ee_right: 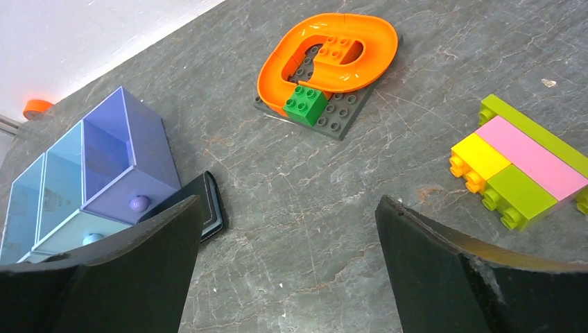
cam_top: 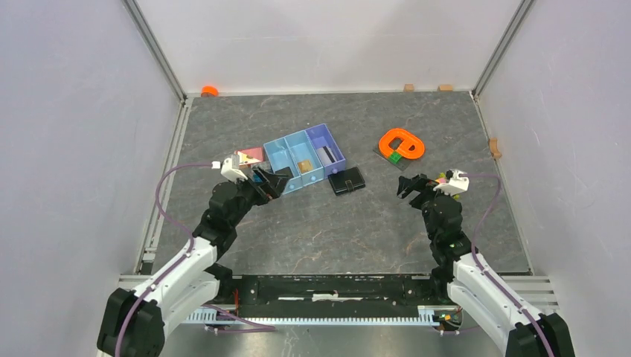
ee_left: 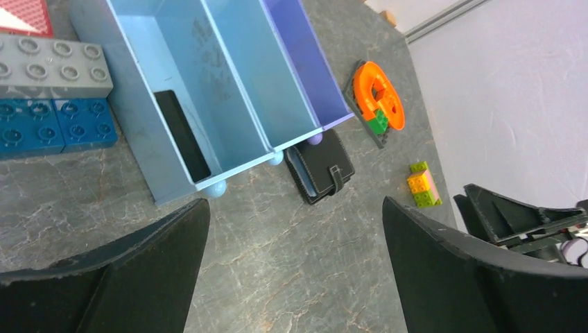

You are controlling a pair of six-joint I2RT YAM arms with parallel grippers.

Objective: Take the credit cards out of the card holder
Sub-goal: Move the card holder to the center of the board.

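The card holder is a small black wallet lying flat and folded on the table, its tab closed, just in front of the blue tray. It also shows in the left wrist view as the card holder, and half behind a finger in the right wrist view as the card holder. No credit cards show in the holder; only a pale edge sits between the covers. My left gripper hovers open to the holder's left, by the tray's near corner. My right gripper hangs open to the holder's right. Both hold nothing.
A blue three-compartment tray stands behind the holder with small items inside. An orange track on a dark baseplate lies back right. A yellow-pink-green brick block sits under the right arm. Grey and blue bricks lie left of the tray.
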